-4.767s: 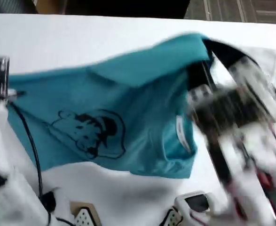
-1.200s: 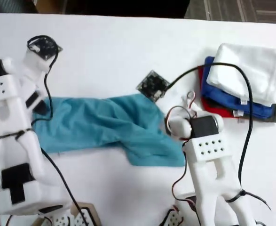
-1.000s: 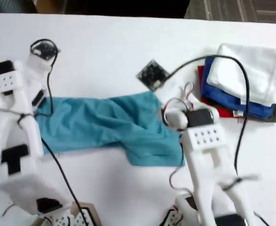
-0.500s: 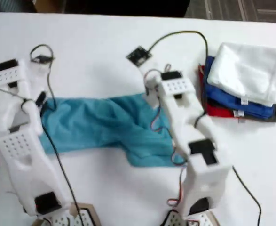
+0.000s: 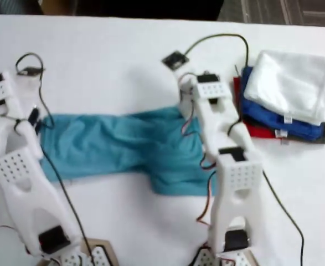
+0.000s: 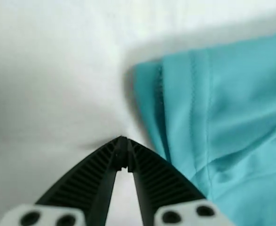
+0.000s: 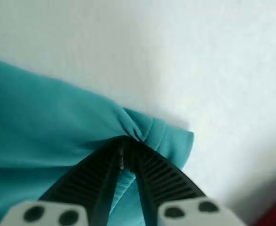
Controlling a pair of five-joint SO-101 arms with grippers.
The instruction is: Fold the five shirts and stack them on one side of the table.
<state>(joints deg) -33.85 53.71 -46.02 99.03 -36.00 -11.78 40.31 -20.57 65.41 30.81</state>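
1. Shirt (image 5: 123,147), teal, is lying crumpled across mid-frame on the table (image 5: 123,44).
2. Over at its right edge, the right gripper (image 7: 127,143) is pinching shut on a puckered fold of the shirt.
3. Meanwhile the left gripper (image 6: 122,146) is sitting fully closed, gripping nothing, just beside the left edge.
4. Upper right, the stack (image 5: 287,94) of folded shirts is resting.

The shirt (image 5: 123,147) is teal, sitting on a white table (image 5: 123,55). The stack (image 5: 292,83) goes white on top, then blue, red, and something dark underneath. Both arms are white with black bits. Left gripper (image 6: 122,145) and right gripper (image 7: 126,145) have black ribbed fingers.
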